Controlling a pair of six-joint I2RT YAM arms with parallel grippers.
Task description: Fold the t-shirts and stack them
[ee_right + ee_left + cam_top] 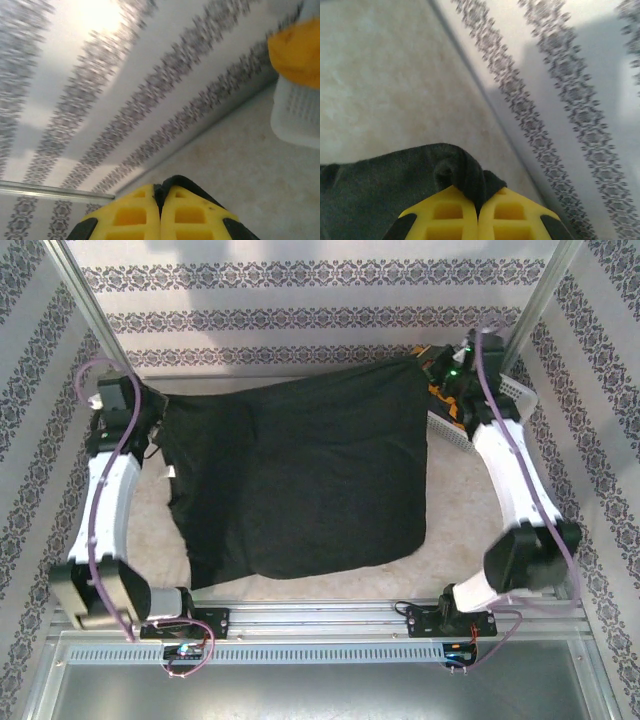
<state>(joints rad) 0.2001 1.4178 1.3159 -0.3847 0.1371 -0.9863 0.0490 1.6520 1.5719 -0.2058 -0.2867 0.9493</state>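
The large black t-shirt [300,475] hangs stretched between both arms over the beige table, its lower part draping onto the surface. My left gripper [152,410] is shut on the shirt's far left corner; the left wrist view shows a dark fold [465,172] pinched between the yellow fingers [445,215]. My right gripper [440,368] is shut on the far right corner, where a thin black edge [172,185] sticks out between its yellow fingers [192,215]. An orange-yellow t-shirt [297,50] lies in the basket. The dark grey shirt is in the basket too.
A white lattice basket [505,405] stands at the far right beside the right arm, with its wall [295,112] close to the right gripper. Patterned walls [300,310] close in the back and sides. A metal rail [320,615] runs along the near edge.
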